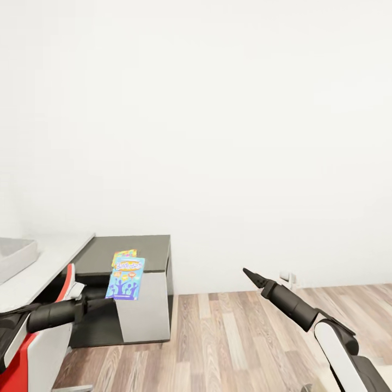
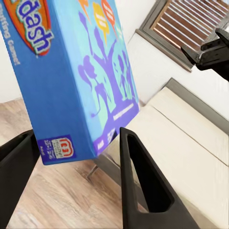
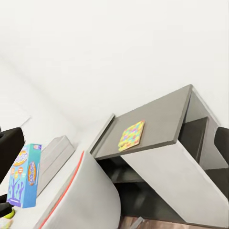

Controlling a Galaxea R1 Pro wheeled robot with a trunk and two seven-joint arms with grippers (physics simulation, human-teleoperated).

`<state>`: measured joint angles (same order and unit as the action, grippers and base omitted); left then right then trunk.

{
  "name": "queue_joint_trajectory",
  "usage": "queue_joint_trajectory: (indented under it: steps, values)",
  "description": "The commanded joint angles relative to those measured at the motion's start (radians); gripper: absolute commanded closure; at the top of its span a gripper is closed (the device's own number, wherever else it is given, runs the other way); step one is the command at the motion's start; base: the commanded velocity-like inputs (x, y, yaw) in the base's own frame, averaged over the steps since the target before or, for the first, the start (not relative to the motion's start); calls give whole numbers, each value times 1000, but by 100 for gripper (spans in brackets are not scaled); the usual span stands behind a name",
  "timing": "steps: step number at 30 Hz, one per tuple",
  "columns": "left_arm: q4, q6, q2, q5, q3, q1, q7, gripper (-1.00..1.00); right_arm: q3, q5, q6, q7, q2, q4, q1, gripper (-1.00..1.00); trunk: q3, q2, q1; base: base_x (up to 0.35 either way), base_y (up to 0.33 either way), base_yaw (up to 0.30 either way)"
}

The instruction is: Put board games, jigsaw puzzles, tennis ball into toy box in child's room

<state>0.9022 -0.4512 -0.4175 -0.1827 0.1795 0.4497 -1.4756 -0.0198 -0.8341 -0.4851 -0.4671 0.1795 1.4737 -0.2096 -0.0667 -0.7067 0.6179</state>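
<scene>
My left gripper [image 1: 109, 301] is shut on the lower edge of a blue board game [image 1: 126, 279] with purple silhouettes, held upright in front of the table's dark grey top [image 1: 147, 247]. In the left wrist view the box [image 2: 76, 86] sits between both fingers [image 2: 143, 186]. One jigsaw puzzle [image 1: 124, 255] lies flat on the dark top just behind the held box, and shows again in the right wrist view [image 3: 131, 135]. The toy box [image 1: 15, 257] rests on the pale top at the far left. My right gripper [image 1: 248, 274] hovers over the floor, open and holding nothing.
A red and white chair [image 1: 41, 343] stands under the pale desk top [image 1: 54, 258] beside my left arm. Wood-plank floor [image 1: 234, 337] stretches to the right of the desk, with a white wall behind. The bed [image 2: 191, 157] and a window show in the left wrist view.
</scene>
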Motion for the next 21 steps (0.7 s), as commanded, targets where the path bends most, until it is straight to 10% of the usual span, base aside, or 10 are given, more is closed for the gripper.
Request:
queue_joint_trajectory:
  steps: [1,21]
  values:
    - [0,-10,0,-2,0,1,-3,100,-2,-8,-9,0,0,1,-1,-100,-2,-1,1,273,6,277]
    - [0,-9,0,-1,0,1,1,100,-2,-7,14,1,0,4,-1,-100,-2,-1,1,303,1,186]
